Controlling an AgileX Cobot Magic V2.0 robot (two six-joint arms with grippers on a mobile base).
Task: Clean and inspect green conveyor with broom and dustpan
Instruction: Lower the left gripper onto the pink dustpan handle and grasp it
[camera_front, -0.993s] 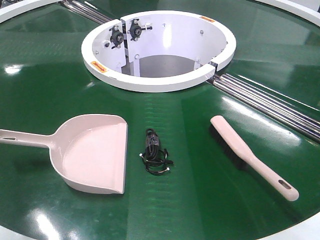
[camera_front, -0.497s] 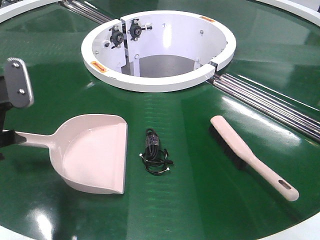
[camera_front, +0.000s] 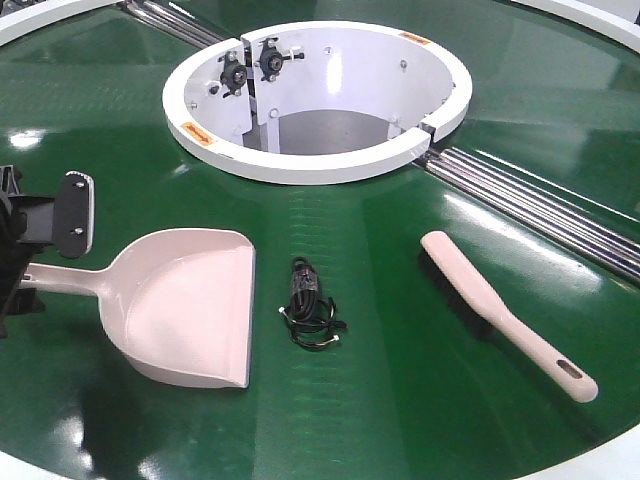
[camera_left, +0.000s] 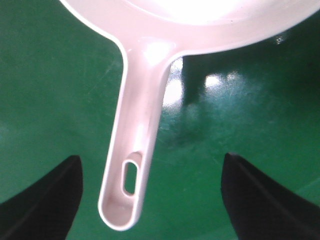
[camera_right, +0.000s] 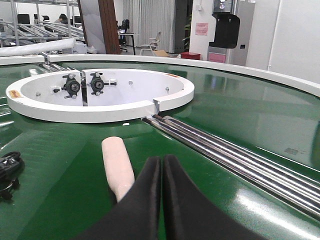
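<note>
The beige-pink dustpan (camera_front: 185, 305) lies on the green conveyor (camera_front: 400, 400), its long handle (camera_front: 62, 279) pointing left. My left gripper (camera_front: 40, 258) is open at the left edge and is still above that handle. In the left wrist view the handle's end with its hang hole (camera_left: 125, 192) lies between the gripper's (camera_left: 150, 200) two dark fingers (camera_left: 262, 202), nearer the left one and touching neither. The broom (camera_front: 500, 310) lies at the right, bristles down. In the right wrist view my right gripper (camera_right: 161, 161) is shut on nothing, just right of the broom (camera_right: 117, 167).
A coiled black cable (camera_front: 312, 315) lies between dustpan and broom. The white hub ring (camera_front: 320, 165) with its open well stands behind them. Silver rollers (camera_front: 540, 205) cross the belt at the right. The conveyor's white outer rim (camera_front: 610, 460) shows at the front right corner.
My left gripper came into the front view from the left edge and dropped down to above the dustpan handle. Dustpan, broom and cable have not moved.
</note>
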